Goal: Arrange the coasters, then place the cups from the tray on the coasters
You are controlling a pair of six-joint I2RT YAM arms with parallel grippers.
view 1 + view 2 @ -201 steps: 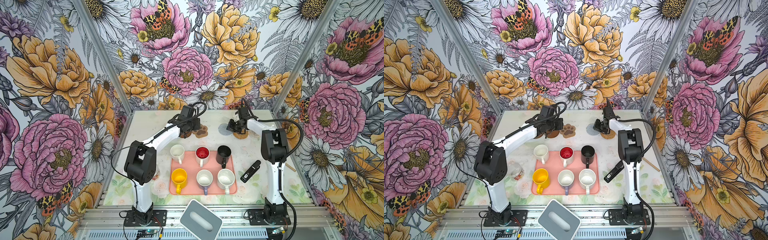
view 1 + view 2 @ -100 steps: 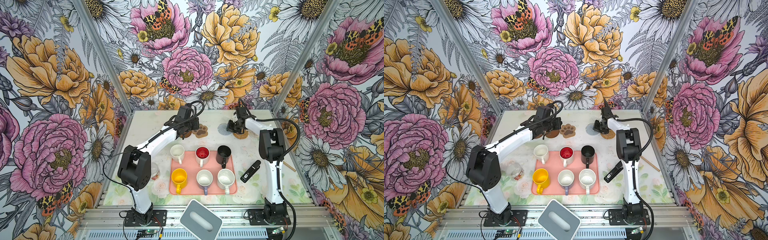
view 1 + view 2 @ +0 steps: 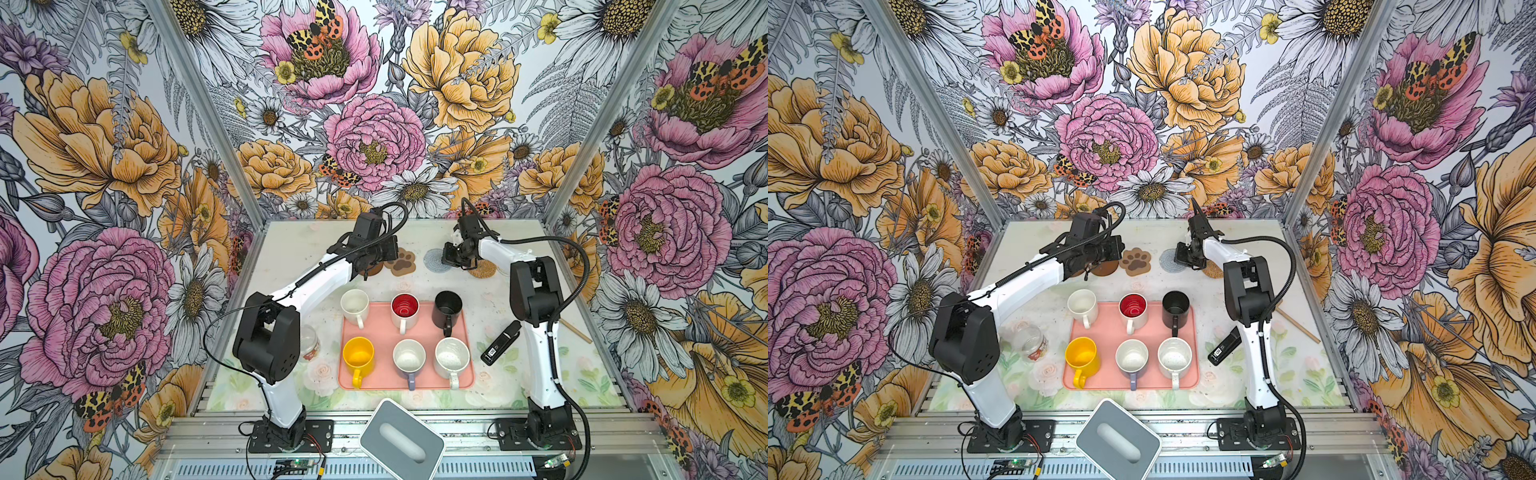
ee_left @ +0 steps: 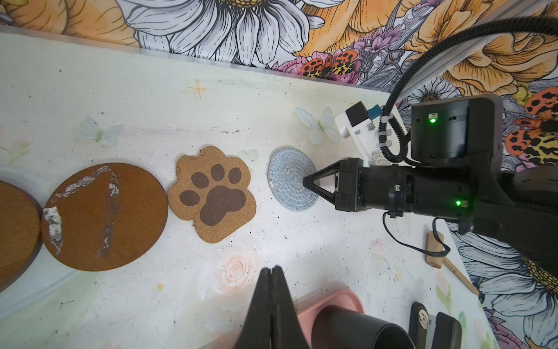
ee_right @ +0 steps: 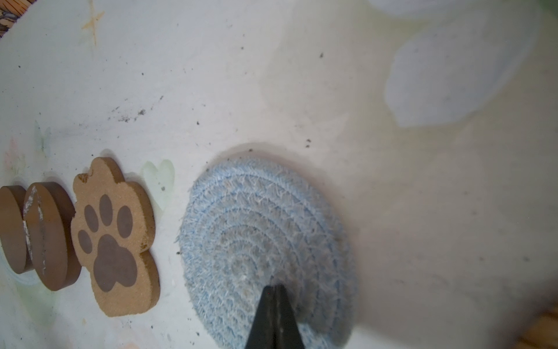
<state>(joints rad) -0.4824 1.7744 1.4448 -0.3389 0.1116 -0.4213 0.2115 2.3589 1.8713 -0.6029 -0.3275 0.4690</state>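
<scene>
Floral-walled table point(image 3: 291, 245), coasters sitting in a row at the back.
Left gripper point(image 4: 273, 272) is hovering empty, tips together, near the stiff brown discs point(image 4: 102, 216) and rigid paw coaster point(image 4: 213, 193). Right gripper point(image 5: 276, 290), tips together, appears to be pressing the soft, light woven coaster point(image 5: 256, 229), which is likely easier slid than pinched. Breakable cups point(image 3: 358, 357) are standing on the tray point(image 3: 386, 382), and their handles look the safest hold.

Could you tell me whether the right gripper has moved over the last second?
Yes: the right gripper has shifted slightly left in both top views, toward the paw-print coaster.
</scene>
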